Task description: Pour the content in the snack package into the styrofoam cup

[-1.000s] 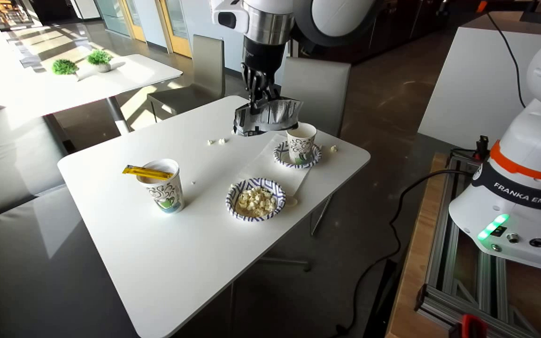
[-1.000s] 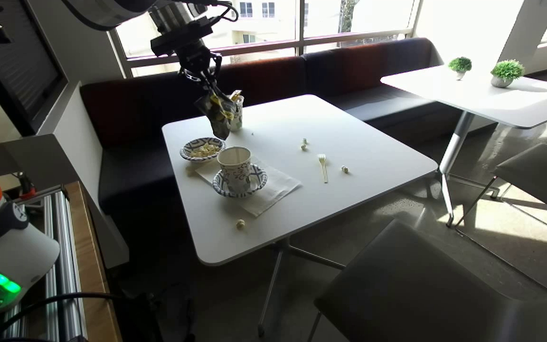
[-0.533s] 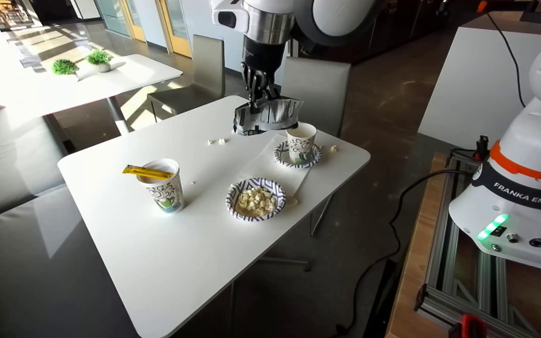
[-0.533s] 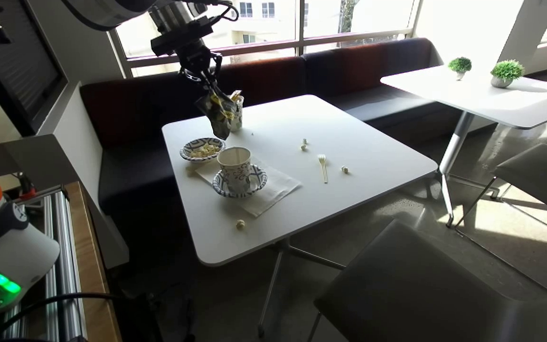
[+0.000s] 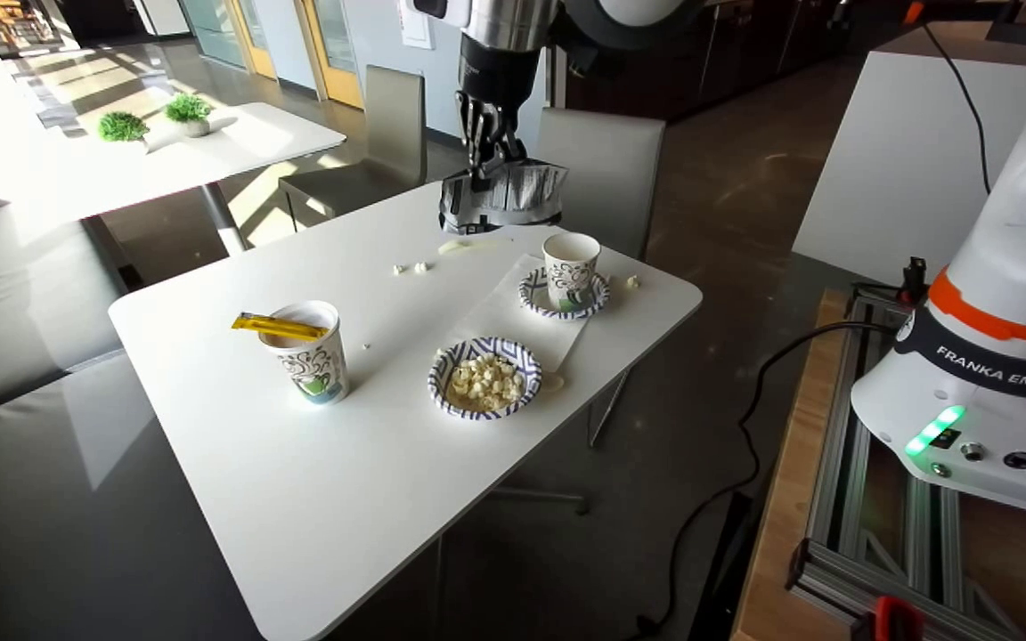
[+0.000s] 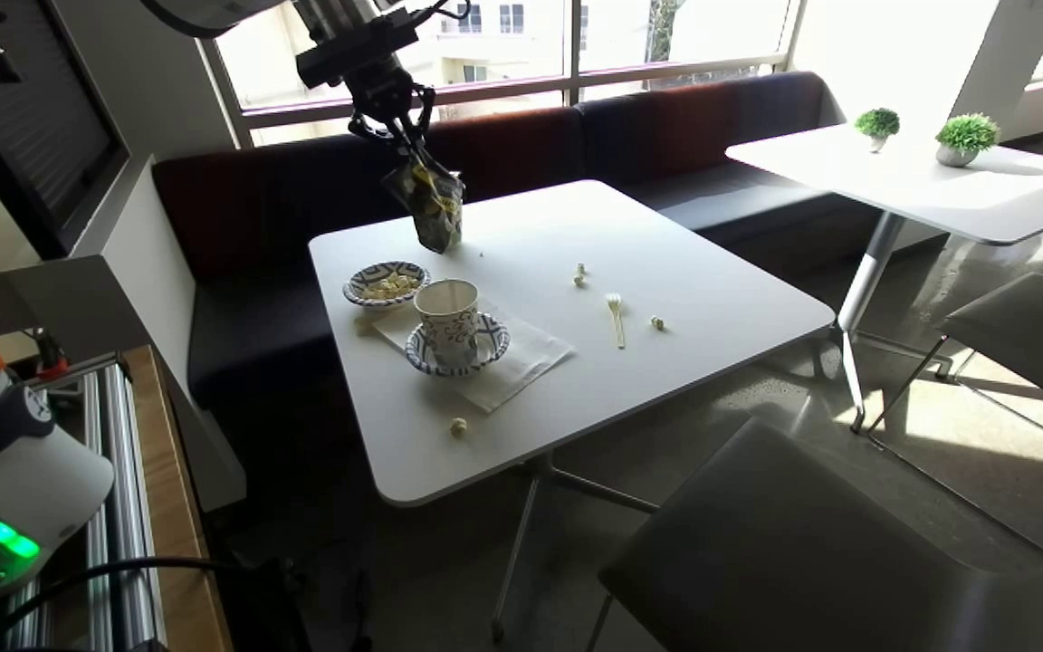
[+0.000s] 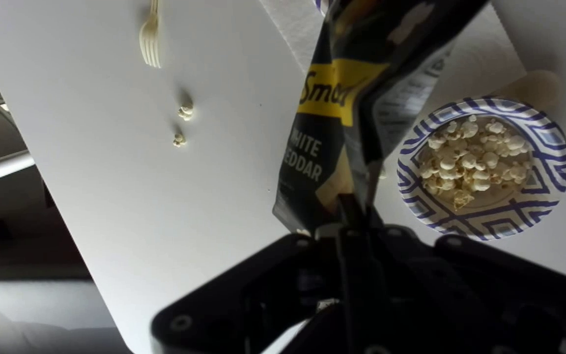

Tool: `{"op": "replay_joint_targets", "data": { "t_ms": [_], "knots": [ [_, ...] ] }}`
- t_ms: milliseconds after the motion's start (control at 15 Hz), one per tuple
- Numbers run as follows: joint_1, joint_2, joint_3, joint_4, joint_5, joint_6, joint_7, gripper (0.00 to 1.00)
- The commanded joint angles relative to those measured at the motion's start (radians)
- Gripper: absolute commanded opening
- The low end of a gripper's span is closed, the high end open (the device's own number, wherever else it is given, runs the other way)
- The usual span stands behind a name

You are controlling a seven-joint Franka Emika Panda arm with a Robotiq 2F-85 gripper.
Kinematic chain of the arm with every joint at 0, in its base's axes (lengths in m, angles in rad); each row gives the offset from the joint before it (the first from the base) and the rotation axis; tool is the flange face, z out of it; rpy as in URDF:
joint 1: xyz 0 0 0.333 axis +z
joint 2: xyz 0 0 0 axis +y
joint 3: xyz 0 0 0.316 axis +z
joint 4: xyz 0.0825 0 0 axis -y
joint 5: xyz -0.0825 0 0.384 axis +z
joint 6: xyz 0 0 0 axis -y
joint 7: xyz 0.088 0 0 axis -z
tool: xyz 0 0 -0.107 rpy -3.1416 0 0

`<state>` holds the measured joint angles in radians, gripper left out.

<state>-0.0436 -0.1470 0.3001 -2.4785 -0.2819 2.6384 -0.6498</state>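
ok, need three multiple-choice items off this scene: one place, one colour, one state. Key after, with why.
1. Where does the styrofoam cup stand?
A) on a chair
B) in a patterned dish
C) on the floor

2. What colour is the strip lying across the second cup?
A) blue
B) red
C) yellow

3. The pincer is:
A) shut on the snack package
B) wide open, holding nothing
C) shut on the fork

1 B: both exterior views show its base inside the dish's rim.
2 C: the yellow shows plainly in an exterior view.
3 A: the wrist view shows the foil pinched there.
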Motion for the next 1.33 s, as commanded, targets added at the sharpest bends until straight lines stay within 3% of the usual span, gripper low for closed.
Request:
{"op": "replay_joint_targets", "data": {
  "t_ms": [0, 200, 533, 867, 1267],
  "knots": [
    [0.084, 0.037, -0.103, 0.041, 0.009, -0.043, -0.026, 0.0],
    [0.108, 0.059, -0.155, 0.052, 0.043, -0.031, -0.065, 0.0],
    [0.141, 0.081, -0.212, 0.076, 0.257, -0.063, -0.264, 0.0],
    [0.131, 0.073, -0.246, 0.098, 0.41, -0.094, -0.404, 0.0],
    [0.119, 0.061, -0.299, 0.132, 0.663, -0.169, -0.661, 0.0]
  ]
}}
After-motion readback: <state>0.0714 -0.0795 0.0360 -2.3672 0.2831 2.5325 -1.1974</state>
